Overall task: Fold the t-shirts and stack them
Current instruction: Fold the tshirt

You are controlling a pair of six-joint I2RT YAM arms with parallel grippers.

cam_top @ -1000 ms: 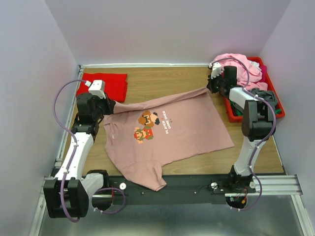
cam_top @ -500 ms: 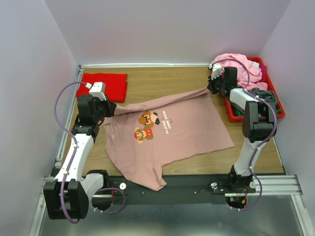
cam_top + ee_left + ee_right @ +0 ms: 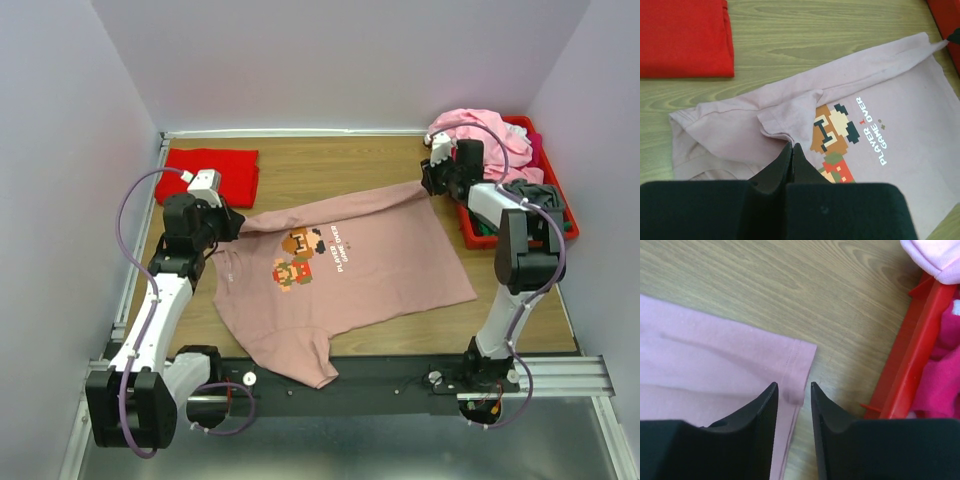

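A dusty-pink t-shirt [image 3: 350, 270] with a pixel print lies spread face up across the wooden table. My left gripper [image 3: 233, 224] is shut on a raised fold of it [image 3: 790, 117] near the left shoulder, its fingertips [image 3: 791, 146] pinching the cloth. My right gripper [image 3: 428, 186] hovers at the shirt's far right corner, by the bin. Its jaws [image 3: 792, 386] stand open, and the hem corner [image 3: 799, 365] lies slack between them on the table. A bright red t-shirt [image 3: 215, 172] lies folded at the back left [image 3: 685, 37].
A red plastic bin [image 3: 467, 230] stands at the back right, holding light pink [image 3: 480, 125], grey [image 3: 538, 195] and magenta [image 3: 940, 385] shirts. Its wall [image 3: 910, 360] is just right of my right fingers. The shirt's bottom corner hangs over the near edge.
My right gripper has opened and let go of the pink shirt's corner, which now rests on the table. The left arm has shifted slightly and still holds its fold.
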